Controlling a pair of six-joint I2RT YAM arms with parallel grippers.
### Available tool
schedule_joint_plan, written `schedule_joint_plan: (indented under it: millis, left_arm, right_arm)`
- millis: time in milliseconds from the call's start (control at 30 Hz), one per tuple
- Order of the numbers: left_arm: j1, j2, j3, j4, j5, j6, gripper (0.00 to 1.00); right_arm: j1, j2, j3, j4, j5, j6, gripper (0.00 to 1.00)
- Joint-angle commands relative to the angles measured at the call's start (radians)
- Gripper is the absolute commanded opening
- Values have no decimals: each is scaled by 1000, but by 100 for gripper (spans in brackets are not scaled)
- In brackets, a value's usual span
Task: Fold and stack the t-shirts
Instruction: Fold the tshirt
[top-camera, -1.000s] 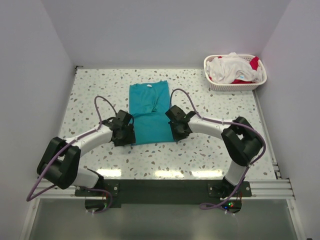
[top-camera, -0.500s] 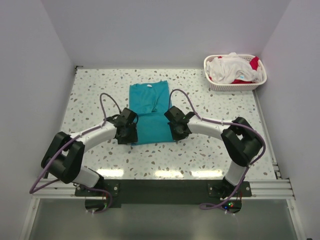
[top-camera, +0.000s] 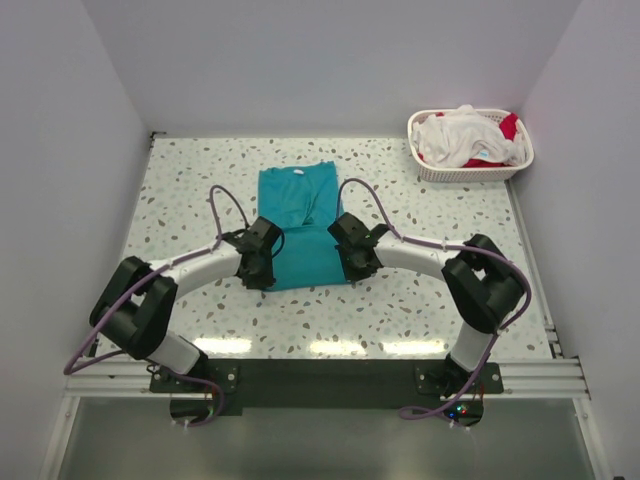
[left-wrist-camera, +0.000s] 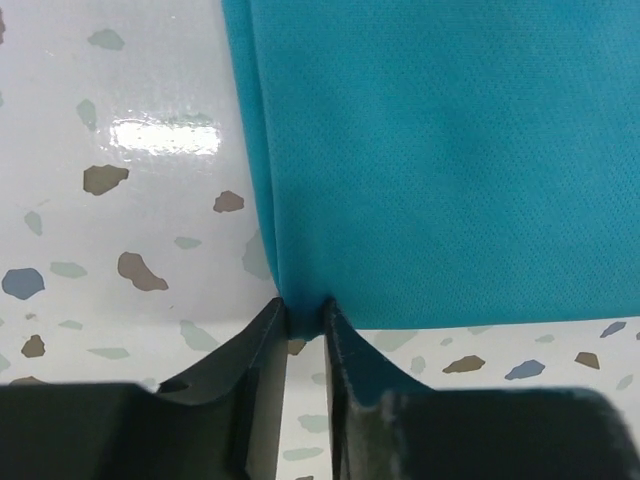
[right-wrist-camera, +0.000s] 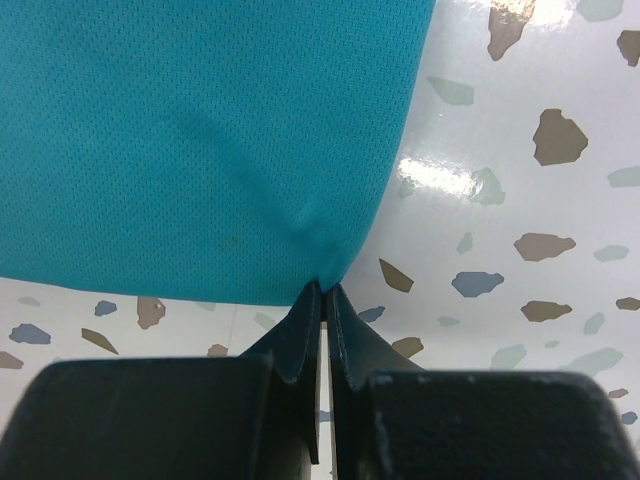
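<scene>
Near the bases, left fingers (left-wrist-camera: 255, 360) and right fingers (right-wrist-camera: 295, 345) pinch the teal t-shirt (top-camera: 300, 225)

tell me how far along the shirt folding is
Done: the teal shirt lies flat, sleeves apparently tucked in. In hand: left gripper and right gripper each pinch a near corner of it. Left: finishing that fold, then the shirts heaped in the basket.
</scene>
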Motion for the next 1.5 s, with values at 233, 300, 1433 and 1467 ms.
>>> schedule_joint_plan:
  millis: [233,300,1433,1467]
  left_arm:
    - [-100,-17,-150,-45,106,-39,0]
    - [-214,-71,-184,-95,131,-111,0]
    - [-108,-298,267,-407,186,-18,0]
    - [-71,-292,266,-396,207,-7,0]
  right_arm:
    - [79,-59,-64,-207,-4,10,0]
    - [126,-112,-96,-290,-27,30,0]
    - [145,-220,543,-795,9,-91,0]
    - [139,-206,574,-790,8,-101,0]
